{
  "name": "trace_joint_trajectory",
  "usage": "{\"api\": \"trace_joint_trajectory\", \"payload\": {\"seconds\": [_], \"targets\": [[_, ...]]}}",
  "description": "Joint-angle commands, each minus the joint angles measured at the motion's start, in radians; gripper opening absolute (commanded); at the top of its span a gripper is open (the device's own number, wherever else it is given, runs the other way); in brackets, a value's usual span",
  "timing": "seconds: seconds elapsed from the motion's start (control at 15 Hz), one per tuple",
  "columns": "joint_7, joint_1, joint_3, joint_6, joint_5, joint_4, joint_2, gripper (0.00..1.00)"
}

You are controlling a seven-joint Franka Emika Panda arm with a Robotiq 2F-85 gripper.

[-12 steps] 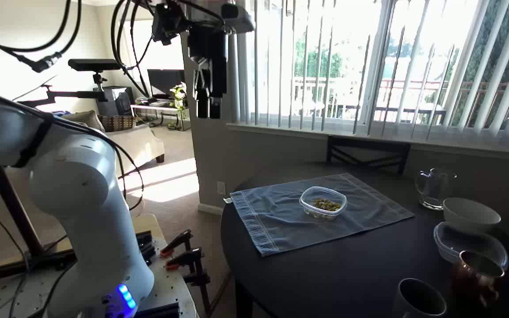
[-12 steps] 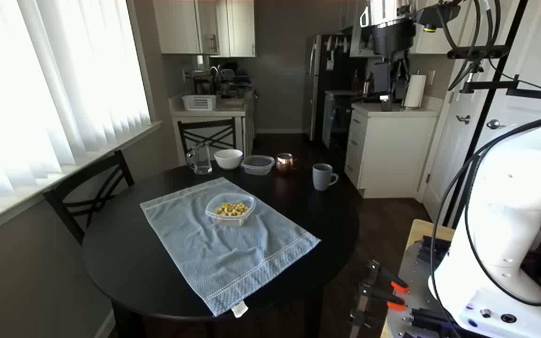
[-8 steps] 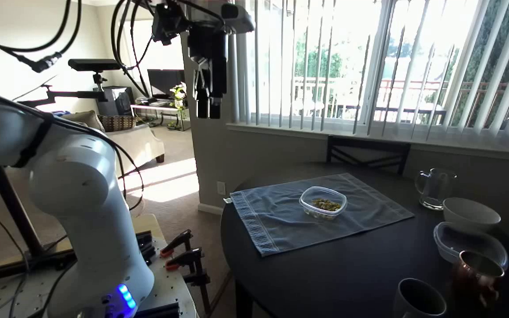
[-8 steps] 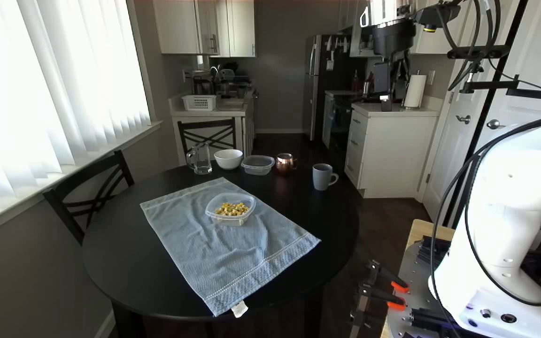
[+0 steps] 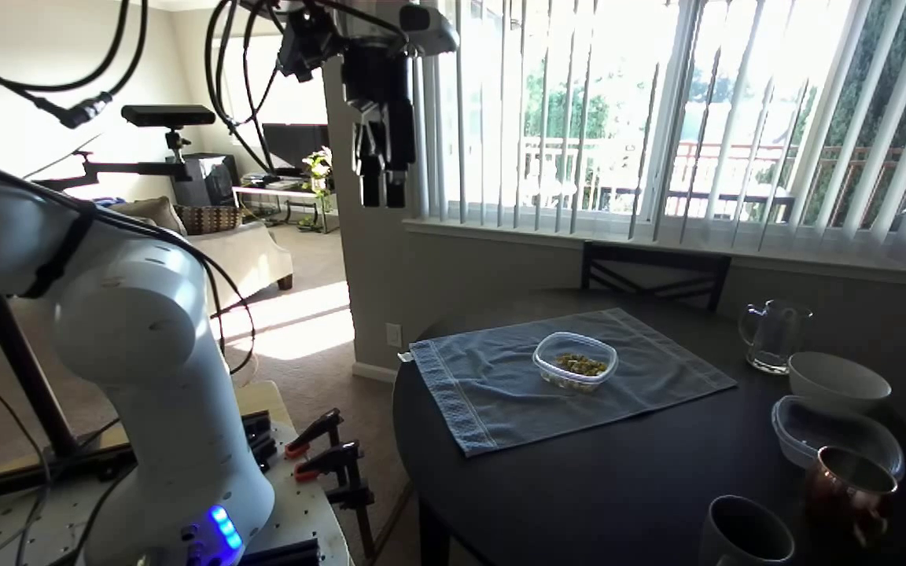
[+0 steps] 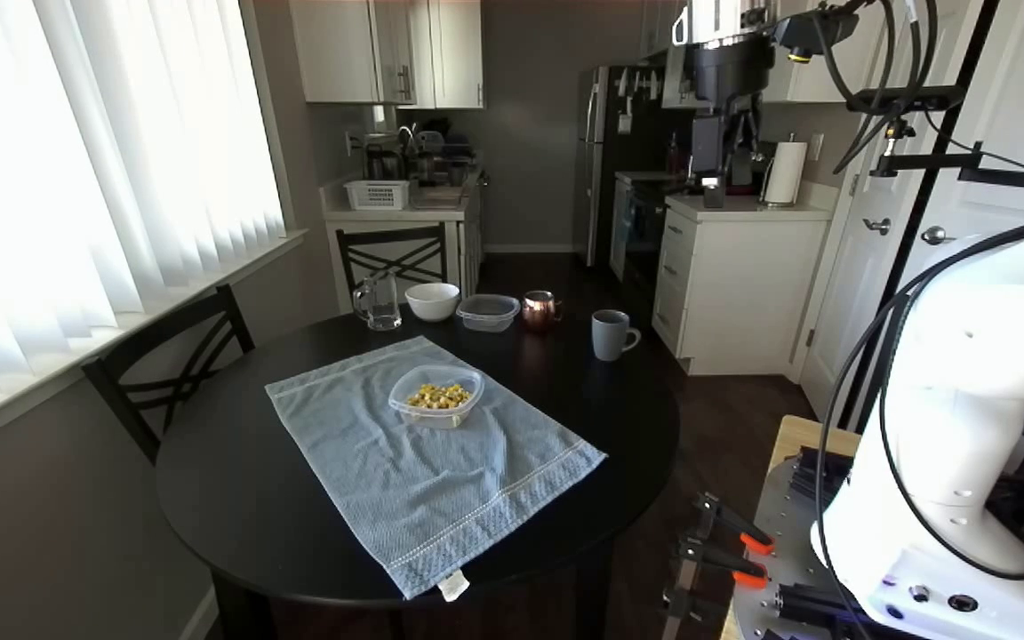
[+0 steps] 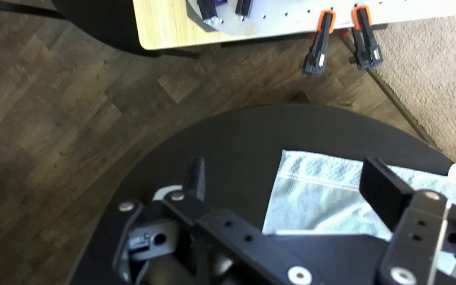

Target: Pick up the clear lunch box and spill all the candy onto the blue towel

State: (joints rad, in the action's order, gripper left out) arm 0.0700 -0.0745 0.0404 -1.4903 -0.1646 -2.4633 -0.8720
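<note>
The clear lunch box (image 6: 430,420) sits upright on the blue towel (image 6: 441,484) in both exterior views, with the candy (image 6: 439,396) inside it, on a round black table (image 6: 245,498) that also bears a glass mug (image 6: 382,307) and a copper mug (image 6: 539,311), while the pincer (image 7: 289,183) hangs well above, spread wide in the wrist view.

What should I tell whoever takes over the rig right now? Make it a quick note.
Gripper: jaws wide open, holding nothing, raised above the scene.
Things: clear lunch box sits upright on the blue towel, candy inside.
Done: no step yet; no spilled candy in sight.
Left: grasp the box, lift it, tip all the candy onto the towel.
</note>
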Motion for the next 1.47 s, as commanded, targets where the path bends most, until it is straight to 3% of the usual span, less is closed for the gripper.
{"api": "trace_joint_trajectory", "payload": {"seconds": [0.0, 0.27, 0.53, 0.8, 1.13, 1.4], "targets": [[0.109, 0.027, 0.037, -0.197, 0.042, 0.069, 0.113, 1.0], [0.246, 0.033, 0.099, -0.403, 0.085, 0.131, 0.265, 1.0], [0.326, 0.076, 0.191, -0.479, 0.109, 0.188, 0.464, 1.0], [0.455, 0.103, 0.27, -0.499, 0.02, 0.274, 0.631, 1.0], [0.606, 0.113, 0.248, -0.514, -0.155, 0.346, 0.709, 1.0], [0.591, 0.135, 0.21, -0.495, -0.139, 0.352, 0.711, 1.0]]}}
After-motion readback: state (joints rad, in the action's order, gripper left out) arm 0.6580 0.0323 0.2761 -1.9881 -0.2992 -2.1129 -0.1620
